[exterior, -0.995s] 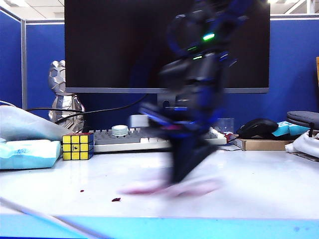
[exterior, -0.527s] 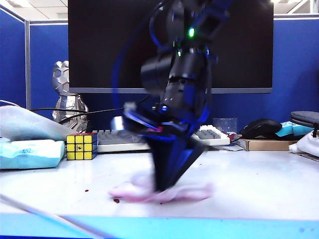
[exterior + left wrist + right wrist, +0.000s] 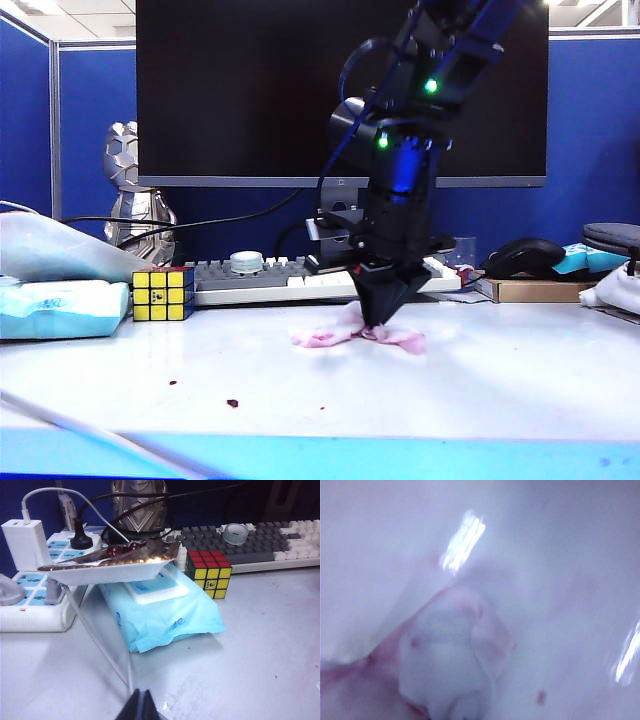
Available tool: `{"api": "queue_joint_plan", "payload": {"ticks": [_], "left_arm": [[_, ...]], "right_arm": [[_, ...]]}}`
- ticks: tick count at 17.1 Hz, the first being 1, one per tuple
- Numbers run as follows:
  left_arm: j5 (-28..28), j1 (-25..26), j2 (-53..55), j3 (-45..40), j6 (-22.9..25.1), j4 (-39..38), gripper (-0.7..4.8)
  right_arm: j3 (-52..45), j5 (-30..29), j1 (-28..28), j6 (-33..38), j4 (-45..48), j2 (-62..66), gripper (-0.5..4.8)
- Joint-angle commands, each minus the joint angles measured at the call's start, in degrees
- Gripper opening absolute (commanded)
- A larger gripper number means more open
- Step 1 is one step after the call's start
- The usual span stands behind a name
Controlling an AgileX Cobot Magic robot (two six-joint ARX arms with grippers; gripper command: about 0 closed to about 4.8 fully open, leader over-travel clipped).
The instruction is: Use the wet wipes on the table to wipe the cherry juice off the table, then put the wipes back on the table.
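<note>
The wet wipes point(image 3: 345, 335), a crumpled white wad stained pink, lie on the white table point(image 3: 520, 370) in front of the keyboard. My right gripper point(image 3: 376, 322) points down at a slant, its tips shut on the wad's middle. The right wrist view shows the pink-stained wipes point(image 3: 450, 655) at its lower left, and the fingers barely show there. Small dark specks of cherry juice point(image 3: 232, 403) dot the table near its front edge, and one speck point(image 3: 540, 696) lies beside the wad. My left gripper point(image 3: 141, 706) is shut and empty over bare table at the left.
A puzzle cube point(image 3: 160, 293) and a pale blue packet point(image 3: 55, 308) sit at the left, the packet under a dish of cherries point(image 3: 110, 562). The keyboard point(image 3: 290, 280), a mouse point(image 3: 520, 258) and a power strip point(image 3: 30, 580) line the back. A white cable point(image 3: 100, 645) crosses the front left.
My right gripper has dragged the wipes back from near the front edge toward the keyboard and slightly right, and its wrist now stands more upright. The left gripper has not moved.
</note>
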Motion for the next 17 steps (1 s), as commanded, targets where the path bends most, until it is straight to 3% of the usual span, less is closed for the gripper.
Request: {"api": "queue_joint_plan", "payload": {"ticks": [1,4,5,8,10,11,13,14,15,17], "left_arm": [[0.04,0.07,-0.17,-0.04,0.09,-0.81,0.04],[0.04,0.07,-0.17,-0.04,0.09,-0.81,0.04],[0.02,0.07,-0.17,-0.04,0.09,-0.83,0.04],[0.02,0.07,-0.17,-0.04,0.09,-0.81,0.04],[0.02,0.07,-0.17,-0.04,0.09,-0.81,0.04],[0.02,0.07,-0.17,-0.04,0.09,-0.81,0.04],[0.04,0.07,-0.17,-0.04,0.09,-0.81,0.04],[0.02,0.07,-0.17,-0.04,0.09,-0.81,0.04],[0.07,0.07,-0.17,-0.04,0.09,-0.81,0.04],[0.02,0.07,-0.17,-0.04,0.09,-0.81,0.04]], "right_arm": [[-0.63,2.95,-0.92,2.4,6.49,1.14,-0.05],[-0.63,6.75,-1.73,4.87,9.31,1.86,-0.05],[-0.63,5.38,-1.92,5.07,10.27,2.08,-0.05],[-0.63,-13.55,-2.01,4.87,11.47,2.14,-0.05],[-0.63,-21.99,-1.55,4.9,9.94,2.21,-0.05],[-0.63,-22.36,-1.11,4.68,9.25,2.19,-0.05],[-0.63,-16.52,-0.76,4.83,8.76,2.19,-0.05],[-0.48,-7.15,-1.01,5.38,7.43,2.19,-0.05],[0.07,-2.62,-1.49,5.86,5.2,2.19,-0.05],[1.29,-1.53,-2.16,5.44,2.32,2.14,-0.05]]}}
